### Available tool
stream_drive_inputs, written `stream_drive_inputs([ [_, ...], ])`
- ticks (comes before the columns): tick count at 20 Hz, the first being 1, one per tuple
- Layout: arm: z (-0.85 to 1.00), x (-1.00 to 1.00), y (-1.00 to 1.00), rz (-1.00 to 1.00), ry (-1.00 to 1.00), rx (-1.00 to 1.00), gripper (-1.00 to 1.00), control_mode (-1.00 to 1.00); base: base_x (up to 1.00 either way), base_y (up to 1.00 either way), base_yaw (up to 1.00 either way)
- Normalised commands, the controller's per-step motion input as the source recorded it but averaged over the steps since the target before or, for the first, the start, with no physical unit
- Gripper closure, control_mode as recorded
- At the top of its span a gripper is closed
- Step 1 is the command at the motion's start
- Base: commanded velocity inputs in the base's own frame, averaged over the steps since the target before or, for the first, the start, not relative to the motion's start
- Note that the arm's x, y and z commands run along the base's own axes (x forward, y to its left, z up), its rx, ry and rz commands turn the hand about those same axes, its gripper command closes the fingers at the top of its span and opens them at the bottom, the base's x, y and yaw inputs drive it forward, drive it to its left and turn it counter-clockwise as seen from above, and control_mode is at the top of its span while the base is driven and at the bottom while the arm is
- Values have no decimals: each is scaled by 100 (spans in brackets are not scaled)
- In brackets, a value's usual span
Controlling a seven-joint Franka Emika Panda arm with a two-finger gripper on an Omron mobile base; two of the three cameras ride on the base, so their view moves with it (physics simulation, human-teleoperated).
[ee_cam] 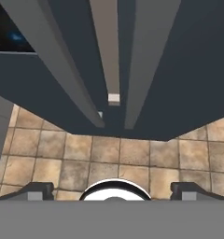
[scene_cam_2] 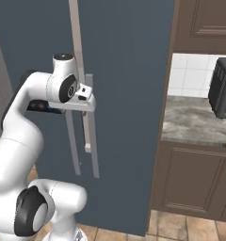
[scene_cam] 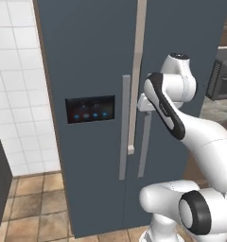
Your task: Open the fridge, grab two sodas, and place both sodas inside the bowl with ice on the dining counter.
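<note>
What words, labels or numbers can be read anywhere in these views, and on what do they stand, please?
None can be read.
The black panel on the fridge shows only small blue lights, no legible characters.
The dark appliance on the counter bears no readable marking.

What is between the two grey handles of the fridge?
In the left base view, a pale vertical strip runs between the left handle and right handle.

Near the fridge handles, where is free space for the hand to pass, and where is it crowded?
Free: the flat slate-blue fridge door left of the grey vertical handles, above the black panel; also the tiled floor below. Crowded: the narrow gaps between the handles, where the open hand hovers.
</note>
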Motion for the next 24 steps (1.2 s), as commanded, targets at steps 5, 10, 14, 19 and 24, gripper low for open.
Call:
stream_drive_inputs([
  [5, 0, 0, 0, 0, 0, 0, -100, 100, -47, 2, 0],
  [10, 0, 0, 0, 0, 0, 0, -100, 100, -20, 3, 0],
  [14, -16, -3, -16, 0, -15, -1, -100, -100, 0, 0, 0],
  [19, -1, 28, -17, 0, -25, -5, -100, -100, 0, 0, 0],
  [24, 0, 70, -1, 0, -19, -3, -100, -100, 0, 0, 0],
])
